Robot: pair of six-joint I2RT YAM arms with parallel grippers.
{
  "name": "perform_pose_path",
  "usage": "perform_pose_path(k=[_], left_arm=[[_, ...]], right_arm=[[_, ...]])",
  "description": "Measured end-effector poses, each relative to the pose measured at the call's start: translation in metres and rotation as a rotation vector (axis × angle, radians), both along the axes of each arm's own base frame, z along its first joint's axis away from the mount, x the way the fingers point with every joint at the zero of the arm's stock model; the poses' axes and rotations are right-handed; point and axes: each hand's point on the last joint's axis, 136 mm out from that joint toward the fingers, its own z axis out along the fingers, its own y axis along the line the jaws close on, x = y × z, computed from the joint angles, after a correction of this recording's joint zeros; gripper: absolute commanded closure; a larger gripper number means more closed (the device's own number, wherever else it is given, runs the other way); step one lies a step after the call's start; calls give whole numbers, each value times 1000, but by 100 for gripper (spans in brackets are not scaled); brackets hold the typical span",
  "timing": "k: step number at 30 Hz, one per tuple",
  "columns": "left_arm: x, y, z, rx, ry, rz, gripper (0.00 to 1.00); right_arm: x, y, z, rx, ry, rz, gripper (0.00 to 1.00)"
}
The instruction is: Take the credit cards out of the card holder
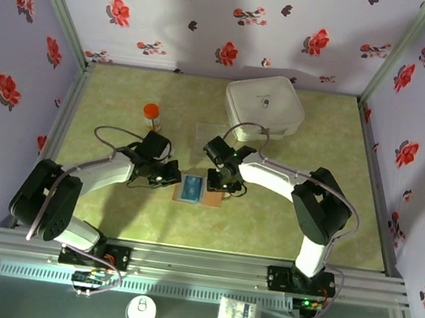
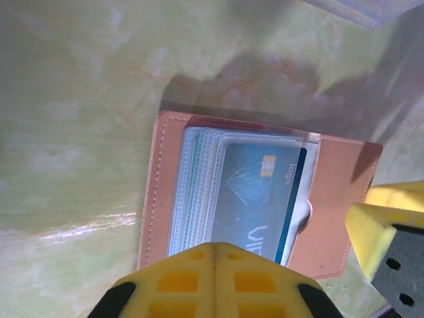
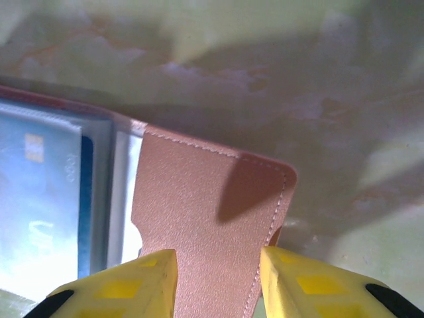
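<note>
Right wrist: right hand (image 3: 217,278) grasps the card holder (image 3: 205,218) flap; left hand (image 2: 213,281) clenched at credit cards (image 2: 258,199).

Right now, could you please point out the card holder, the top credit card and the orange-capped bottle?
card holder (image 2: 336,199), left wrist view, its tan flap.
top credit card (image 2: 255,199), left wrist view, its blue face.
orange-capped bottle (image 1: 151,112), top view, its cap.

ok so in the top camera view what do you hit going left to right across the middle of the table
orange-capped bottle → left gripper → credit card in the open card holder → right gripper, with the white case further back
</note>
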Motion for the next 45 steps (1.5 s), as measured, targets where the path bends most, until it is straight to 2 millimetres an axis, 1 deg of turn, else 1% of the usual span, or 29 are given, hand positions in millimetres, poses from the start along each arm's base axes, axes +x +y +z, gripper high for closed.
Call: perform_pose_path(k=[4,6,11,16,20,24,27,31,35,41,45], left_arm=[[1,-1,0,-6,-1,-2,100],[1,-2,1,-8,-2,-3,100],[3,-3,1,-13,-5,-4,100],[6,-5,5,-18,-14,-5,100],[8,-6,8,-21,-18,-5,100],[6,-8,8,-19,-16,-9,100],[3,-11,8,-18,-14,-23,100],[-5,-16,5,-14,-7,-45,100],[-11,-12,-2,5,10,-46,100],[-12,-13,-5,5,10,-35,100],[-15,-21,-5,-7,7,-51,100]], right_arm=[[5,-3,-11,-18,15,1,61],[7,-3,-14,-23,17,7,61],[16,3,-11,-14,3,20,61],[19,7,-1,0,-12,22,61],[18,10,17,28,-37,27,61],[13,21,38,97,-57,41,62],[10,36,44,163,-51,53,64],[6,52,43,235,-14,65,65],[4,67,34,296,29,68,66],[-5,71,22,340,79,62,68],[-9,73,18,360,96,59,71]])
